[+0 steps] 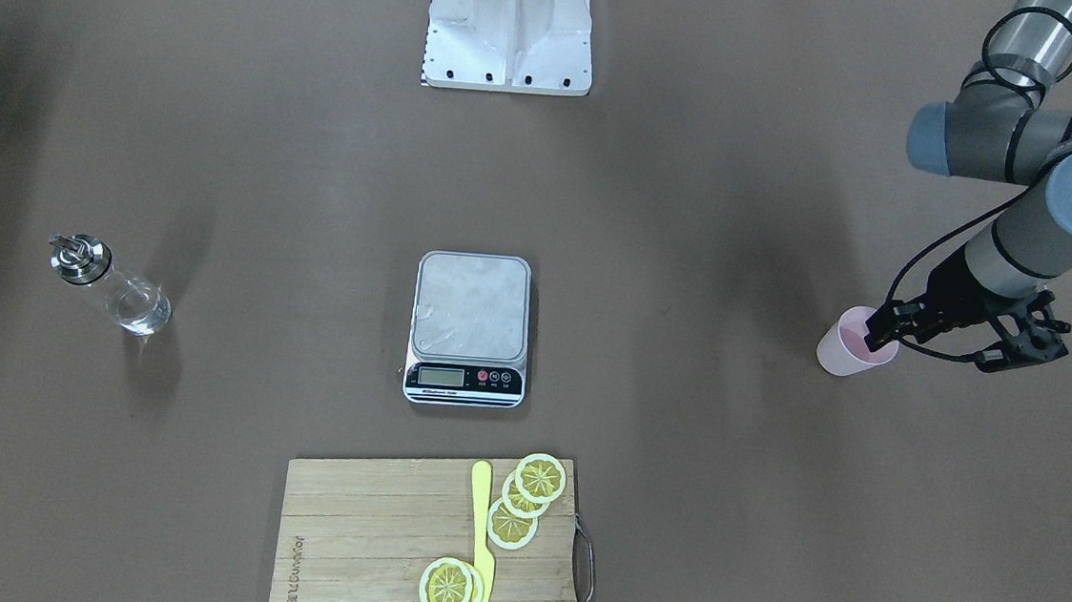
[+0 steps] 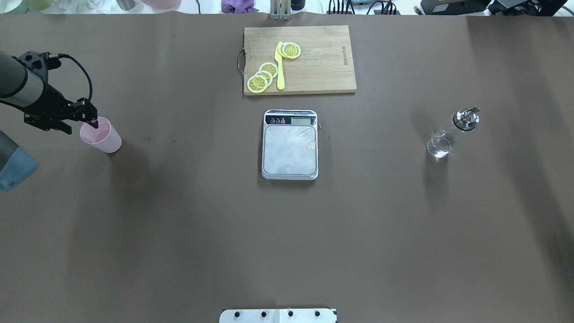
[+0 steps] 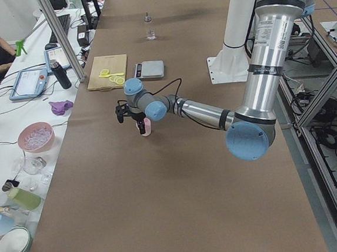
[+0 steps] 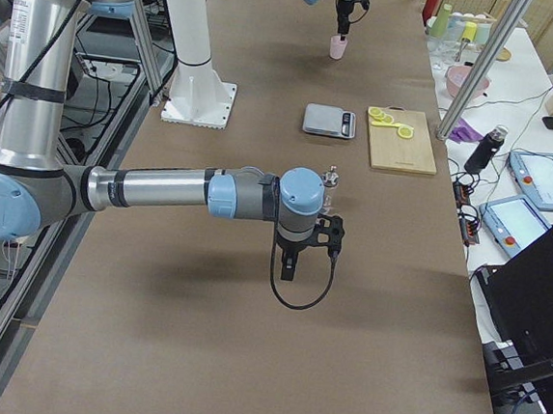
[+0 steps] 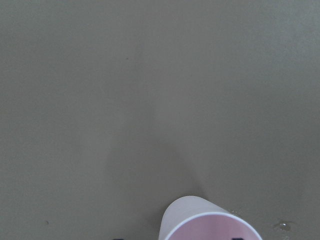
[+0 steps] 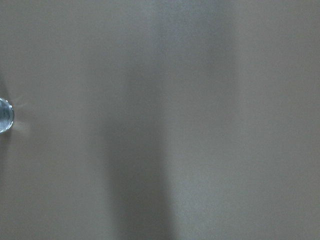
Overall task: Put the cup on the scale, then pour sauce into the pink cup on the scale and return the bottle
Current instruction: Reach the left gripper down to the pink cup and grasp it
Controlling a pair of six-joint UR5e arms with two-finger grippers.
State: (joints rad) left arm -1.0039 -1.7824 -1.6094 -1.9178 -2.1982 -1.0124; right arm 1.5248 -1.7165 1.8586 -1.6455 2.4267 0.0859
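Two arms share the worktop [image 1: 673, 503]. From the front-facing camera you see the left gripper [image 1: 881, 328] at the rim of the cup [image 1: 840, 354], which stands on the worktop well apart from the scale [image 1: 471, 307]. The bottle [image 1: 116, 292] stands well off on the scale's other side, with clear sauce [image 1: 143, 313] in its lower part.

From overhead you find cup, scale and bottle in a rough row. A cutting board [image 2: 314, 67] with lemon slices [image 2: 264, 76] and a yellow knife [image 2: 280, 72] lies beyond the scale's display end.

From the left end, the near arm reaches down to the cup.

From the right end, the right gripper [image 4: 287, 269] hangs over the worktop near the bottle; you cannot tell whether its fingers are spread or closed.

Your left wrist camera shows the fingers partly open and closing. One dark tip sits inside the cup's mouth and the other outside its wall.

Your right wrist camera catches only a sliver of the bottle's glass at the edge.
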